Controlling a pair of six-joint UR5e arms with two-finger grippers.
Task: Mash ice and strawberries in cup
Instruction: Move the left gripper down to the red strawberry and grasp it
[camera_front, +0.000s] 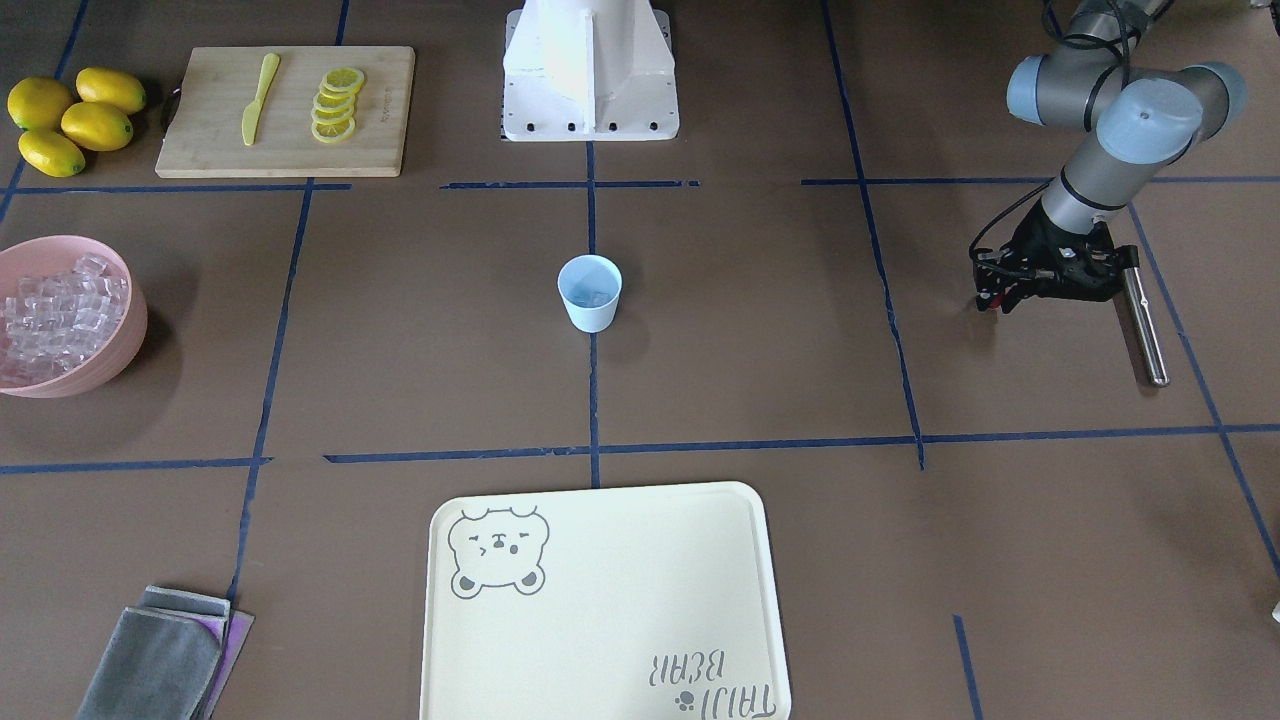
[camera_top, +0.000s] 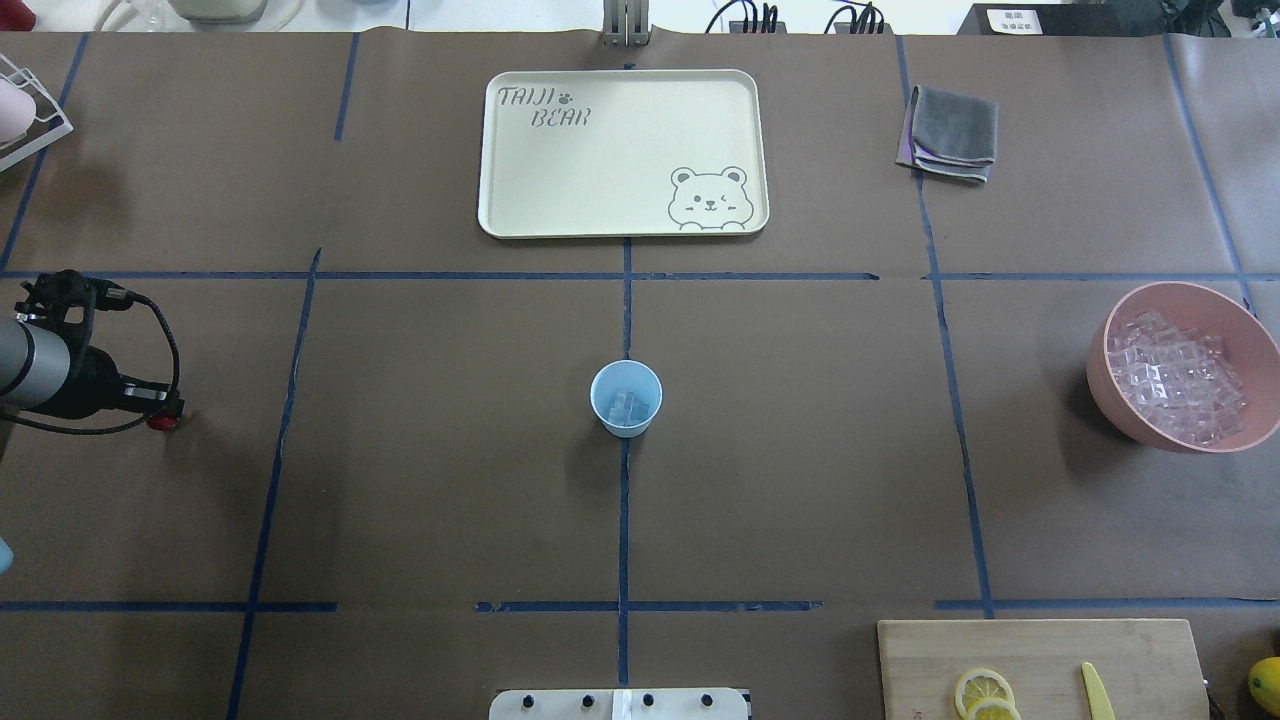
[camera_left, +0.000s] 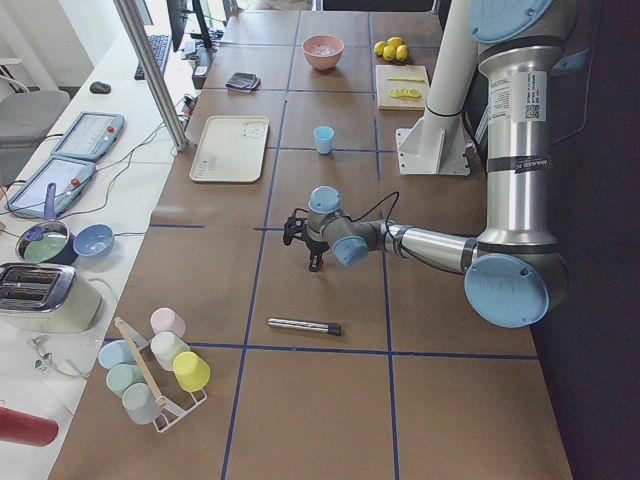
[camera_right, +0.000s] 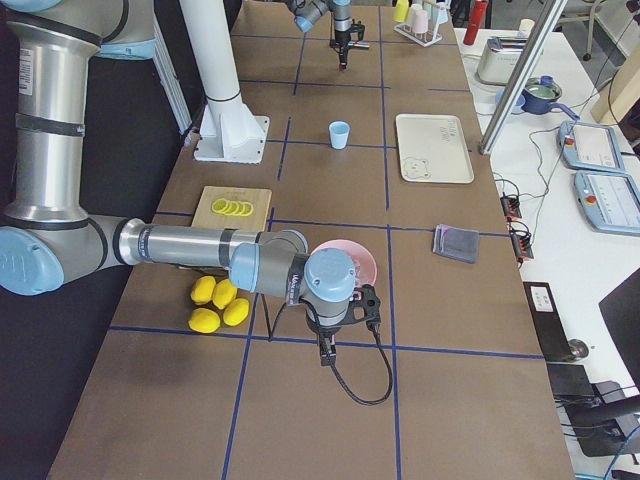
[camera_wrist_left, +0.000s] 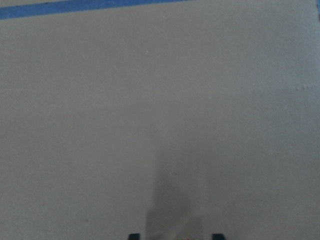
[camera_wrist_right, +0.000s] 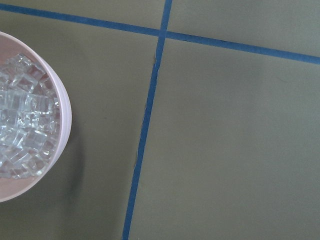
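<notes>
Since the metal rod (camera_front: 1143, 325) lies just outboard of the left gripper (camera_front: 1045, 280), its long axis running away from the robot, those parted, empty fingers look best placed.

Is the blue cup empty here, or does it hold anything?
Not empty: the cup stands upright with a few clear ice cubes at its bottom. No red strawberry shows inside it in either top-down view.
</notes>
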